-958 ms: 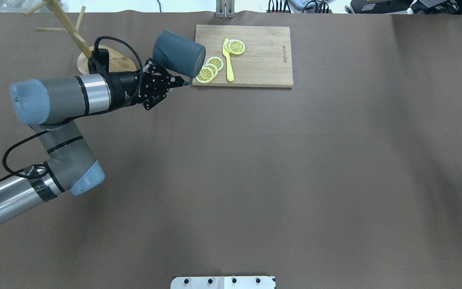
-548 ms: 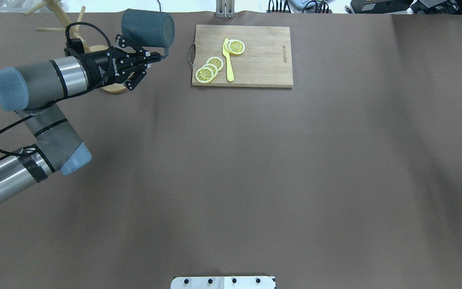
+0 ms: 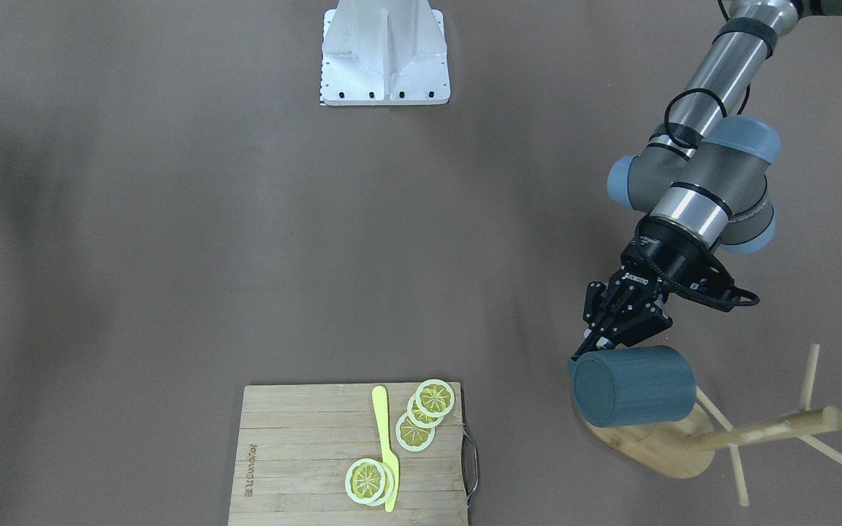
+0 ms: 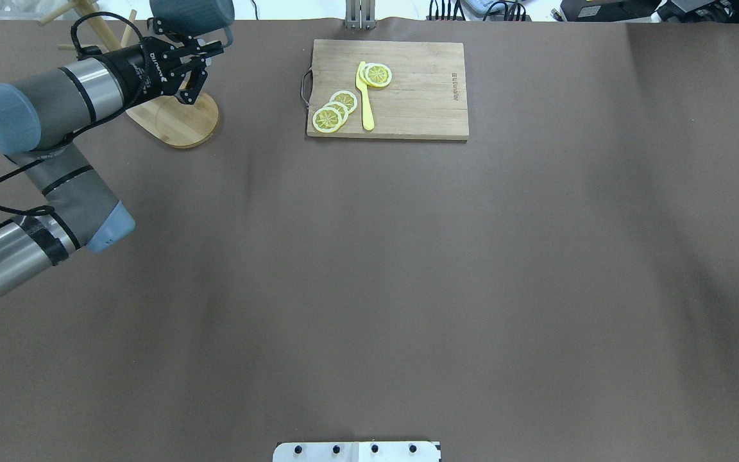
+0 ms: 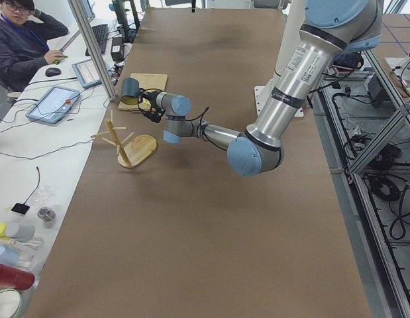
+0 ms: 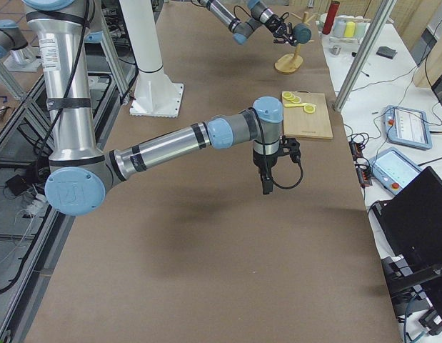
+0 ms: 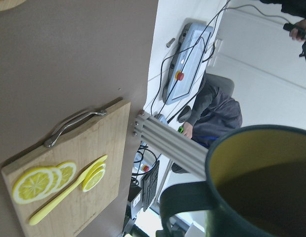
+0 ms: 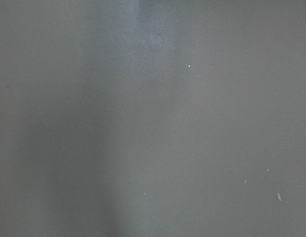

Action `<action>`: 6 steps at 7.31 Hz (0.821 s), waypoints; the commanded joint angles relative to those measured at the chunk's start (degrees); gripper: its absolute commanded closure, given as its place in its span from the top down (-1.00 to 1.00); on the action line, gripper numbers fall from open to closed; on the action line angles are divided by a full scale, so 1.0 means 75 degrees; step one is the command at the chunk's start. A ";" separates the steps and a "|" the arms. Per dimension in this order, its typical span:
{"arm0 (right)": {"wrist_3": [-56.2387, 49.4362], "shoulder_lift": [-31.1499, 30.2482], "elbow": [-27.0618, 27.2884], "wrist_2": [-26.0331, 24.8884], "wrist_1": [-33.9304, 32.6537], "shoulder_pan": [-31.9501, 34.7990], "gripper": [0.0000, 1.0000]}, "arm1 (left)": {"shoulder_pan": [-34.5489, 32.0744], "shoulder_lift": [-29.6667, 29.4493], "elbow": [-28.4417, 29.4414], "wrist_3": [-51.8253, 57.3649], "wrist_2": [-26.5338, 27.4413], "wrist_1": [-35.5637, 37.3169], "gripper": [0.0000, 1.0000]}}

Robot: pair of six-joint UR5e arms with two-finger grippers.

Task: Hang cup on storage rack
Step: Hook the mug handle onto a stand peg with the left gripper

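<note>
Front-facing view, L pincer pinching cup at its handle, cup on its side, held above rack base, near pegs, not yet hung, R pincer over counter, can't tell spread or pressed.

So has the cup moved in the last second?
Yes. In the overhead view the cup went left, away from the cutting board, toward the storage rack.
</note>
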 commanded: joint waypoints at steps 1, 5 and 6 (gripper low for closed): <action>0.0000 -0.0002 0.0006 -0.0009 0.0000 0.0000 1.00 | -0.0063 -0.0017 0.0173 -0.0835 0.0430 0.0003 -1.00; 0.0000 -0.0002 0.0017 -0.0009 0.0000 0.0000 1.00 | -0.0202 -0.0075 0.0384 -0.0897 0.0656 0.0014 -1.00; 0.0000 -0.0002 0.0017 -0.0009 0.0000 0.0000 1.00 | -0.0215 -0.0122 0.0419 -0.0898 0.0725 0.0015 -1.00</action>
